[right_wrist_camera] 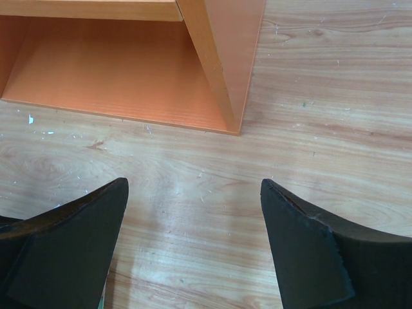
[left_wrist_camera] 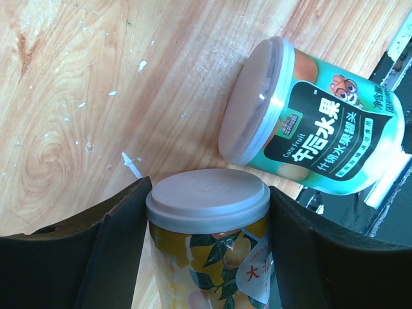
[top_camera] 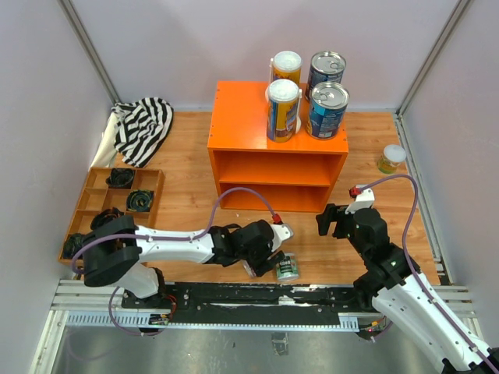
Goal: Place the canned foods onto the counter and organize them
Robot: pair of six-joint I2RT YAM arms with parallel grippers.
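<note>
A small yellow-labelled can (left_wrist_camera: 206,248) with a white lid, printed with pale fruit, appears to lie on its side on the wooden surface near the front rail. The left gripper (left_wrist_camera: 209,188) straddles it. Its 2 dark fingers (left_wrist_camera: 96,257) lie against the lid's edge on either side, so the can looks gripped, though I cannot tell how firmly.

Just beside it, not touching, a green-labelled can (left_wrist_camera: 315,129) lies on its side with its lid facing away from the rail.

Farther back stands the orange counter (top_camera: 242,117). On the right half of its top are 4 cans in 2 rows: 2 tall yellow-and-blue cans (top_camera: 282,109) and 2 wide blue cans (top_camera: 327,109). 1 more small can (top_camera: 392,158) sits on the wood, well apart to the counter's right.

The right gripper (top_camera: 334,222) hovers over bare wood near the counter's lower right corner. Its jaws are spread wide and hold nothing.

The step in hand looks like lifting the yellow-labelled can. To do it well:
- The grip should seat below the lid's rim, on the can's body, so the plastic lid cannot pop or slip.
- The lift should go straight up before any sideways travel, so the can does not nudge the green-labelled can into rolling.
- The carry must rise above the counter's front edge.
- The can should come down on the orange top left of the 4 cans, clear of the tall pair, which could tip.
</note>
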